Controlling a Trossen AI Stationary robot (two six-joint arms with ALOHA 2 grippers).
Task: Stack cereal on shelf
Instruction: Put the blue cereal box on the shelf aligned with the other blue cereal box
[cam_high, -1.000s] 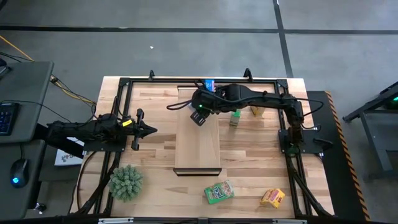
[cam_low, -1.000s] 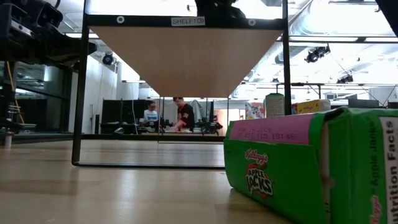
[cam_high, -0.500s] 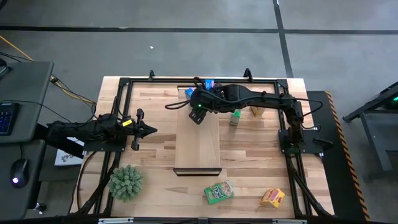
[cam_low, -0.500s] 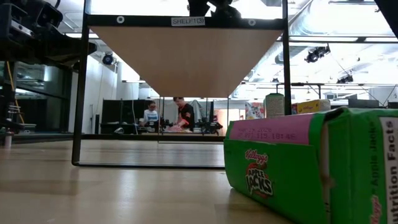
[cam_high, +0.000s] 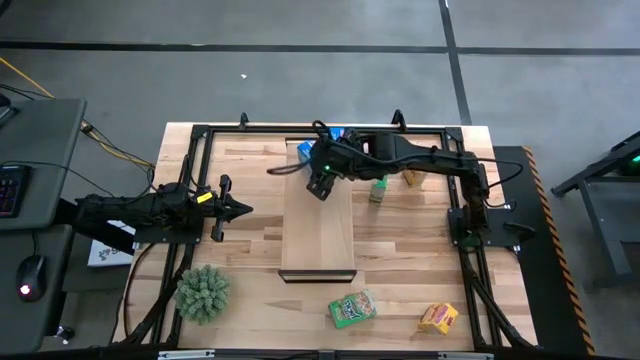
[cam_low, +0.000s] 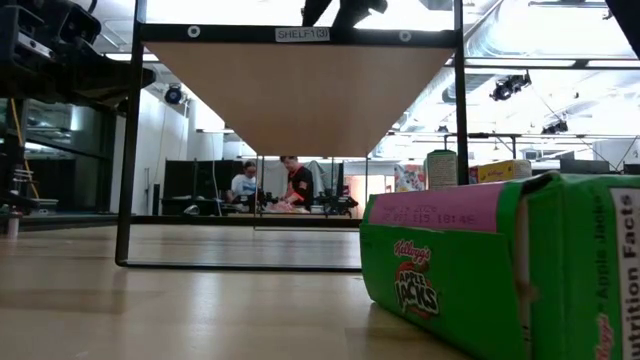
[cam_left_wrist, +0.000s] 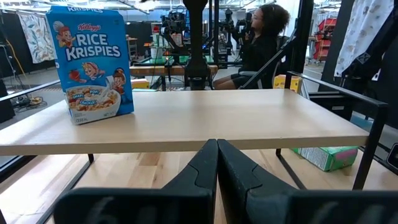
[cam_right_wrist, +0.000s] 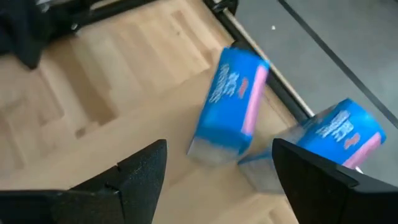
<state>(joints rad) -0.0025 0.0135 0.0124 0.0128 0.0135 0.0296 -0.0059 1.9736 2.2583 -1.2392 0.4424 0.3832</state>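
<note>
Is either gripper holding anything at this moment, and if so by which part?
Nothing is held. The right gripper is open above the shelf, clear of the blue Rice Krispies boxes standing there. The left gripper is shut and empty beside the shelf.

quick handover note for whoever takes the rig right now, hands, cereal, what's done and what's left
Right hand: open above the far end of the shelf, holding nothing.
Left hand: shut, empty, waiting at the table's left side.
Done: two blue cereal boxes stand upright on the shelf's far end.
Left: a green box and a yellow-orange box right of the shelf; another green box and yellow-orange box near the front edge.
</note>
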